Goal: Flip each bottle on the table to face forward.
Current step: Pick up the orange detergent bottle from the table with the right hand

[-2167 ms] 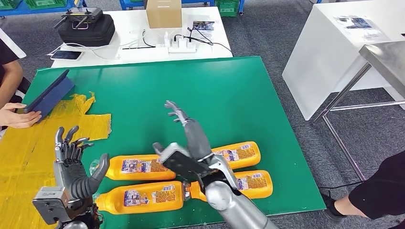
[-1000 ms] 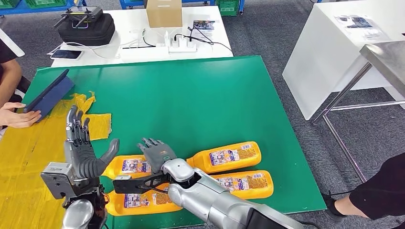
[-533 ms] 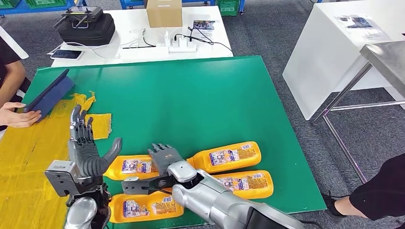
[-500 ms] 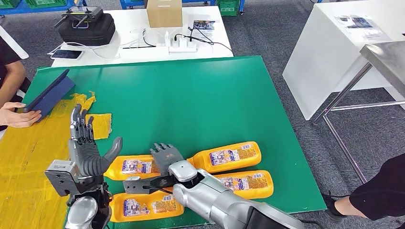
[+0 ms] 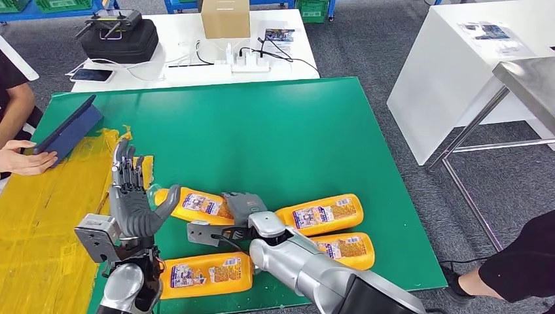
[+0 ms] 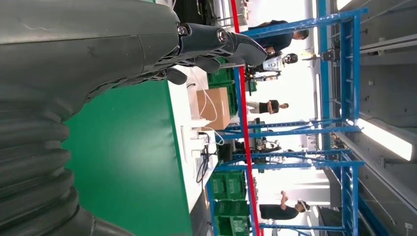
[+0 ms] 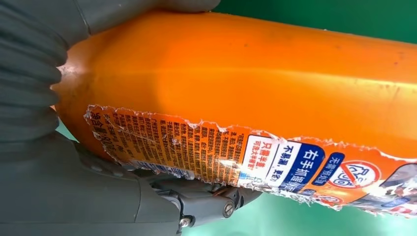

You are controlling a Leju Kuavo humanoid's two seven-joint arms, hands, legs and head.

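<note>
Lying on the table and swung toward ten o'clock, the orange bottle (image 5: 199, 204) sits clamped in the right hand (image 5: 243, 208); left hand (image 5: 134, 196) stays spread, empty.

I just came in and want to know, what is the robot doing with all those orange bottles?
The robot's right hand grips one orange bottle on the green table, with that bottle lying at a slant. Its left hand is raised with fingers spread, right beside that bottle's cap end. Three other orange bottles lie flat near the front edge, labels up. A person's hand holds a blue folder at the side.
</note>
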